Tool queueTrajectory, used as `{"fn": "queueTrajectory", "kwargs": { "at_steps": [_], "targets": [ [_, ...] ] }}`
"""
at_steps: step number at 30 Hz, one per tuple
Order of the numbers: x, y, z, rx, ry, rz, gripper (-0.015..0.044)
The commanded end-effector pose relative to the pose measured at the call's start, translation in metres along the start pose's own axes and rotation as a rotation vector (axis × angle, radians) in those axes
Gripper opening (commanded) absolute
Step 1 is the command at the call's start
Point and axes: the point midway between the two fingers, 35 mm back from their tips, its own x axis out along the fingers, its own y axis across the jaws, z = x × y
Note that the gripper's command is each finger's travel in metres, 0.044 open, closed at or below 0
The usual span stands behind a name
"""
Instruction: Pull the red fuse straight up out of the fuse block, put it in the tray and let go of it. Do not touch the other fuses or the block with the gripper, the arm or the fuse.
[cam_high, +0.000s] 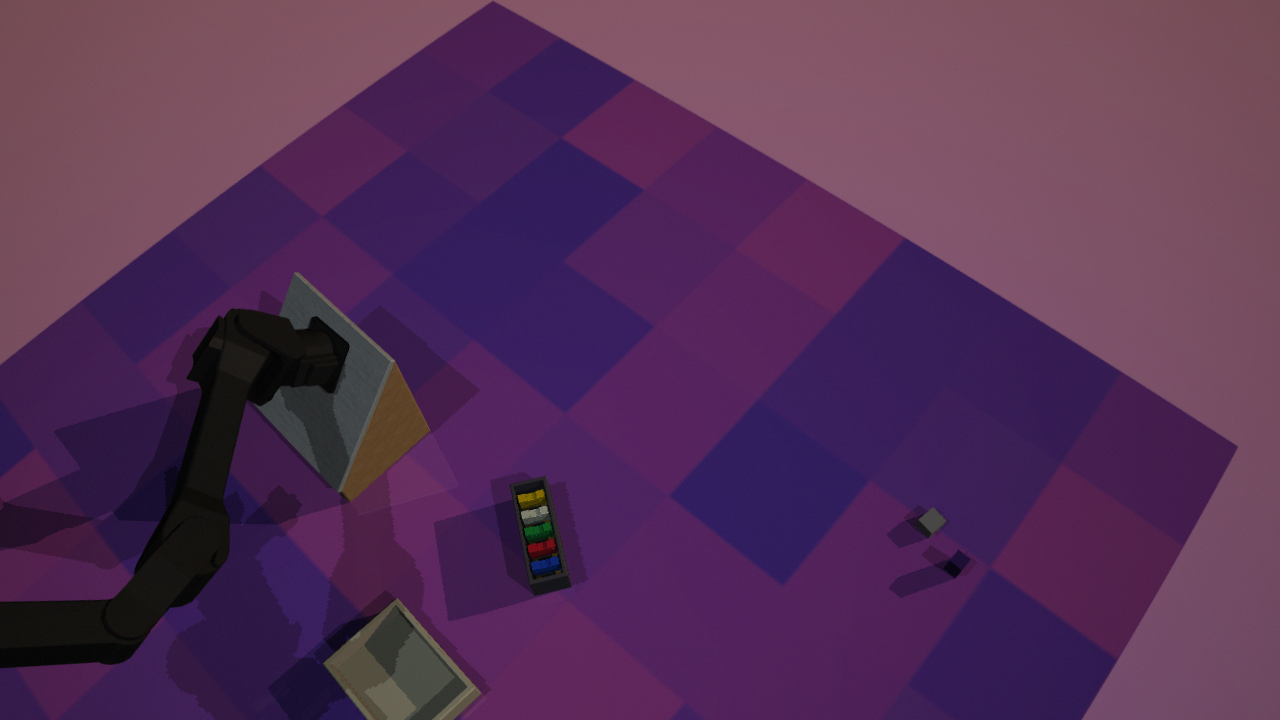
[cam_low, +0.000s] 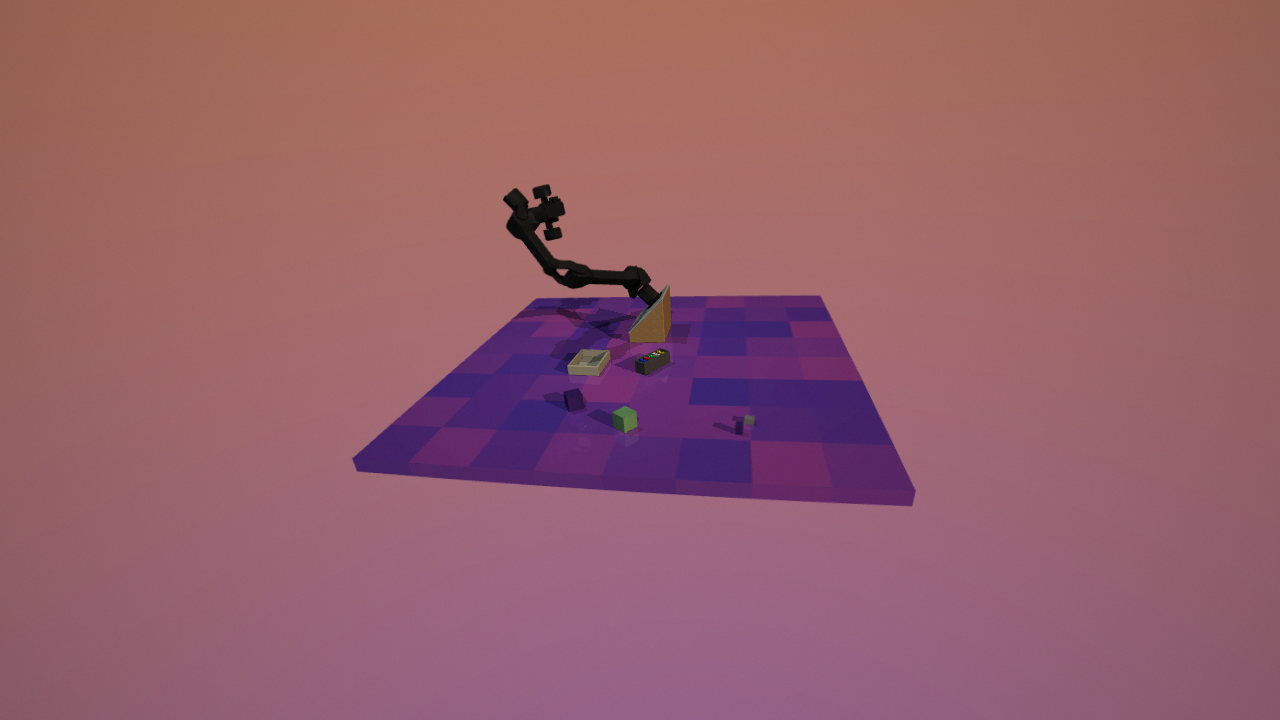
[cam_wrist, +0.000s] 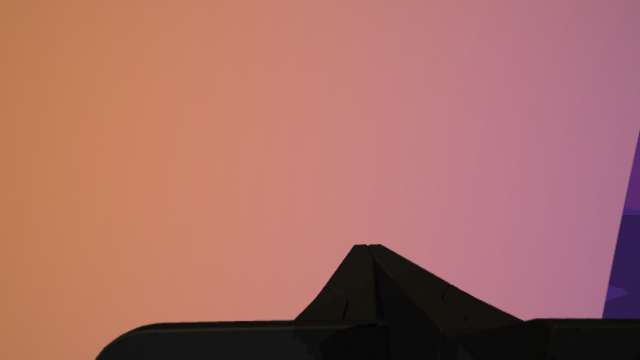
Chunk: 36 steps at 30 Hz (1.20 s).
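Gripper (cam_wrist: 368, 246): fingers pressed together, nothing between them; raised well away from the wedge, pointing off past the mat's edge.
Arm (cam_high: 192, 519): reaches from the wedge out at 9 o'clock in the top view.
Red fuse (cam_high: 540, 547): seated in the fuse block (cam_high: 562, 537), fourth of five, between the green fuse (cam_high: 537, 531) and the blue fuse (cam_high: 544, 564).
Tray (cam_high: 350, 678): at 7 o'clock from the block, well apart.
Wedge (cam_high: 344, 394): at 10 o'clock from the block.

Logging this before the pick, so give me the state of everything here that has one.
Gripper: jaws shut, holding nothing, raised well away from the wedge.
Red fuse: seated in block.
Block: all five fuses in.
Tray: no fuse in it.
Wedge: standing on the floor.
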Motion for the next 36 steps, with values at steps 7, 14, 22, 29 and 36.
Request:
{"fn": "queueTrajectory", "kwargs": {
  "at_steps": [7,14,22,29,36],
  "targets": [
    [0.060,0.025,0.042,-0.148,-0.316,0.005,0.0074],
    [0.104,0.053,0.130,-0.282,-0.702,-0.094,0.0074],
    [0.095,0.067,0.249,-0.337,-1.068,-0.318,0.0074],
    [0.049,0.060,0.336,-0.303,-1.274,-0.532,0.0074],
    [-0.023,0.027,0.407,-0.206,-1.394,-0.800,0.0074]
  ]
}}
